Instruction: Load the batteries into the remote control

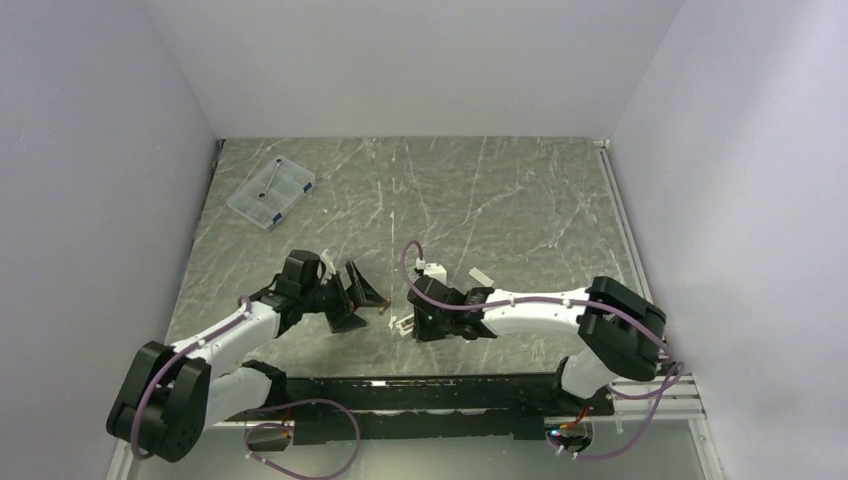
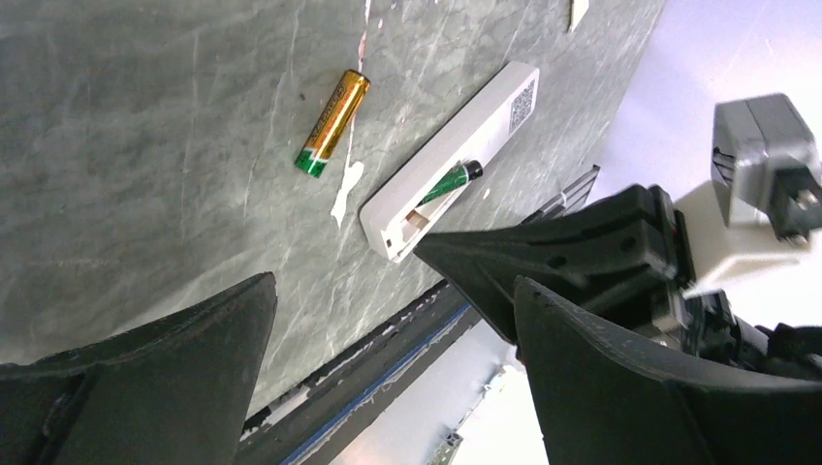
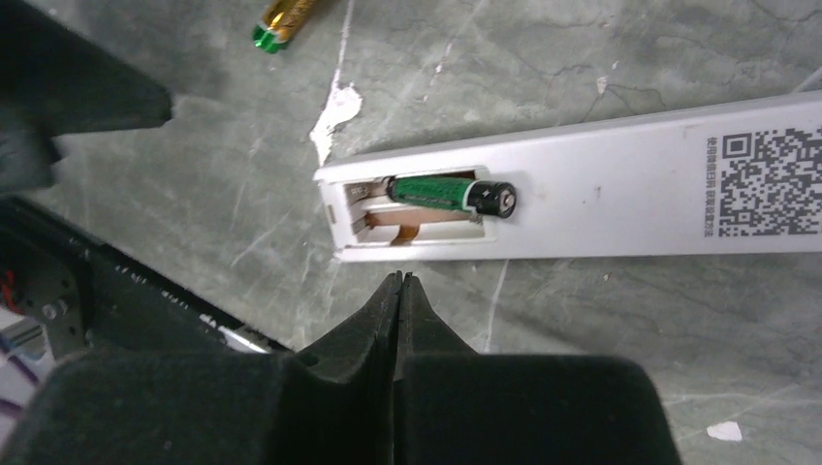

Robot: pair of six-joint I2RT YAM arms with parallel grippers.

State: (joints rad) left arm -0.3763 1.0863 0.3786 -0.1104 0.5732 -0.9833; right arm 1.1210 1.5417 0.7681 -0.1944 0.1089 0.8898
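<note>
In the top view the grey desk (image 1: pixel 500 190) is walled on three sides, with wide bare surface across the upper half. Everything else crowds the lower centre by the black rail at the near edge. One remote control (image 3: pixel 601 184) lies back-up there, its compartment open. There are two batteries. The green one (image 3: pixel 441 191) sits tilted in the compartment, its dark end riding over the rim. The copper-orange one (image 2: pixel 332 121) lies on the desk well apart, toward the upper left of the left wrist view. One clear box (image 1: pixel 270 192) sits at the upper left. The left hand (image 2: pixel 393 286) is spread wide, holding nothing. The right hand (image 3: pixel 397 286) is pressed together, just beside the remote's edge.
</note>
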